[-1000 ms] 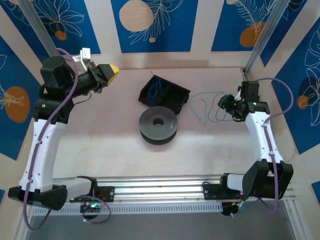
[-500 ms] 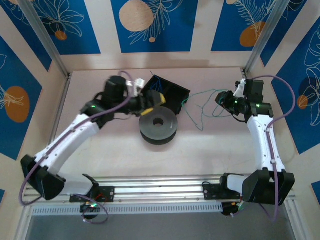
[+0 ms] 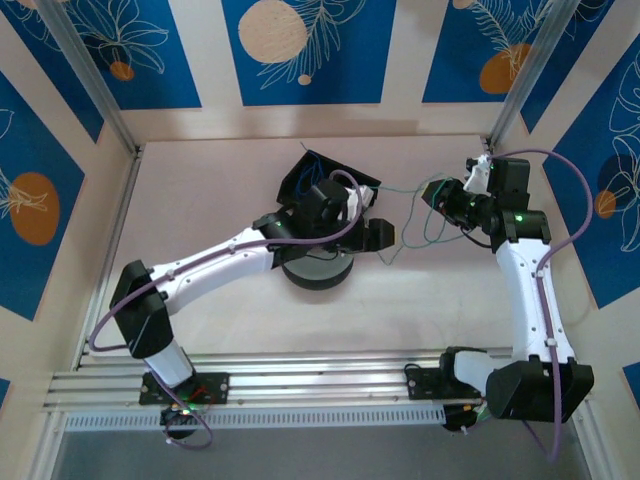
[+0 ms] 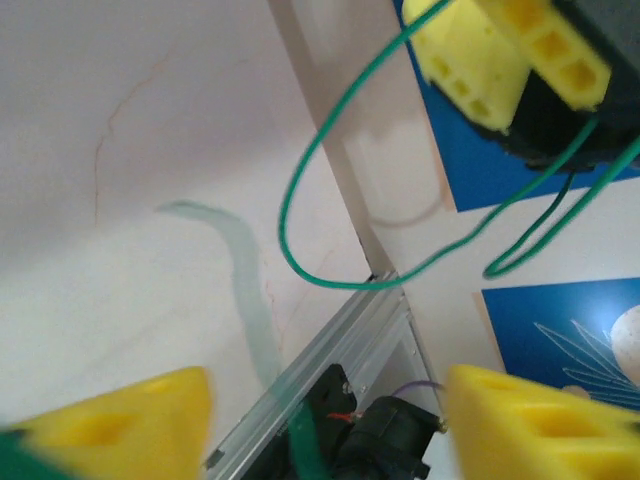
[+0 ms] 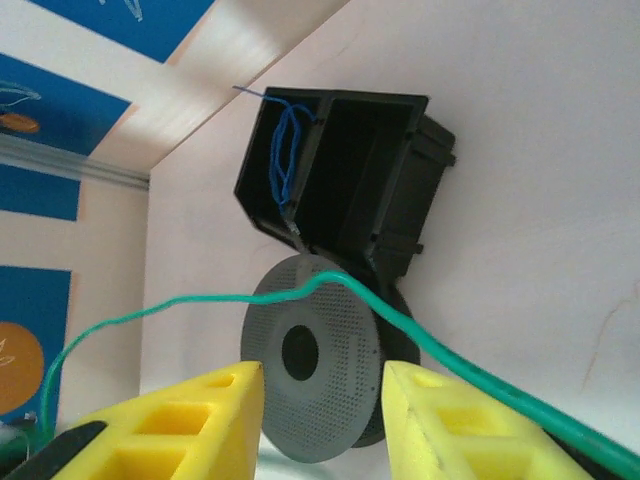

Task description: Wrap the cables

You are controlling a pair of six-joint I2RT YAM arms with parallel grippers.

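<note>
One green cable [image 4: 285,215] hung slack by right jaws, right of black tray [image 5: 350,170] | right jaws narrow, grip unclear | left jaws wide apart | risk: loose loop might slip out or snag tray.

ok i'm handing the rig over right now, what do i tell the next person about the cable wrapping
The left gripper is open and has reached across to the green cable. A blurred green strand sits between its fingers, nothing pinched.
The right gripper has its jaws apart, with the green cable lying across it.
The blue cable is bunched in one compartment of the black tray, just beyond the grey spool.
Done: the blue one looks put away.
Left: the green one hangs in loose loops between the arms, not yet wrapped.
</note>
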